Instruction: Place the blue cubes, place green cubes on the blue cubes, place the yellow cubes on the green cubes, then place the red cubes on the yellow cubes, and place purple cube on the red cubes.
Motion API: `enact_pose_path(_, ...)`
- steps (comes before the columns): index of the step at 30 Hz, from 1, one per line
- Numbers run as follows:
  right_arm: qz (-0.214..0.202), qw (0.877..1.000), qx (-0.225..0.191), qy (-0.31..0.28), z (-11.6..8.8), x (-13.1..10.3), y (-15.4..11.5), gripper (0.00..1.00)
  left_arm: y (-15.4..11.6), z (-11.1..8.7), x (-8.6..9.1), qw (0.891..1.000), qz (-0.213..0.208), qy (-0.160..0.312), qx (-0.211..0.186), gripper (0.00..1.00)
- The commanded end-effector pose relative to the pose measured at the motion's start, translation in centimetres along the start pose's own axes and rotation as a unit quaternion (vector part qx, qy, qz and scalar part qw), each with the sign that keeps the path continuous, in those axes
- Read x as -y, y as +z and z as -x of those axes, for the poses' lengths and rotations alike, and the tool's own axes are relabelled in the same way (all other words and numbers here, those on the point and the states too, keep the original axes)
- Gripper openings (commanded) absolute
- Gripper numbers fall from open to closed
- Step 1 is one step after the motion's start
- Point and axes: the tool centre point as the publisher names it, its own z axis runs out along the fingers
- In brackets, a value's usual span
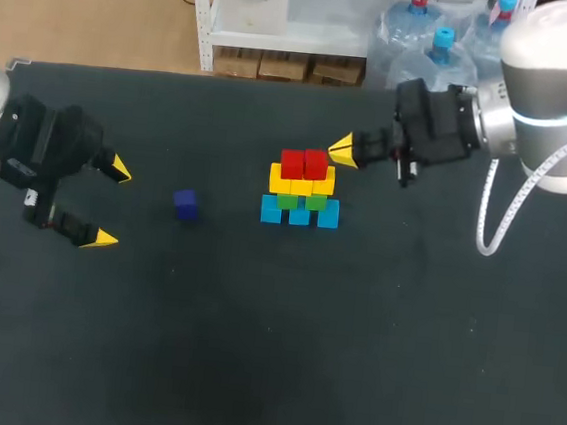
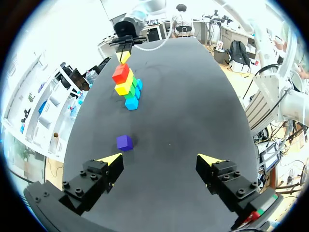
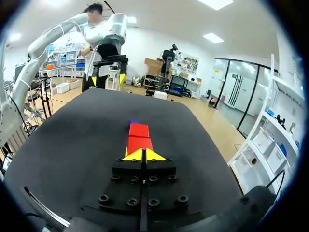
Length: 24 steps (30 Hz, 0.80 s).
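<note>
A stepped stack stands mid-table: blue cubes (image 1: 300,212) at the base, green cubes (image 1: 302,201) on them, yellow cubes (image 1: 300,183) above, two red cubes (image 1: 303,163) on top. The purple cube (image 1: 185,204) lies alone on the table, left of the stack. My right gripper (image 1: 342,150) is shut and empty, its tips just right of the red cubes (image 3: 139,136) and close behind them in its own view (image 3: 144,154). My left gripper (image 1: 112,203) is open at the left, with the purple cube (image 2: 124,142) ahead of its fingers (image 2: 161,159) and the stack (image 2: 126,87) farther on.
The black table (image 1: 350,360) carries only the stack and the purple cube. Its far edge runs behind the right arm, and the left arm's body hangs over the left edge.
</note>
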Motion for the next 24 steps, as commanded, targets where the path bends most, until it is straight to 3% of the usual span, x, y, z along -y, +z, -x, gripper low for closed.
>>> enact_pose_path(1, -0.005, 1.000, -0.001, 0.000, 0.22, -0.61, -0.36, 0.00, 0.03, -0.23, 0.02, 1.000, 0.001, 0.002, 0.005, 1.00)
enact_pose_path(24, 0.004, 1.000, 0.004, -0.004, 0.60, -1.54, 0.33, 0.00, 0.03, -0.23, 0.02, 1.000, 0.001, 0.002, 0.005, 1.00)
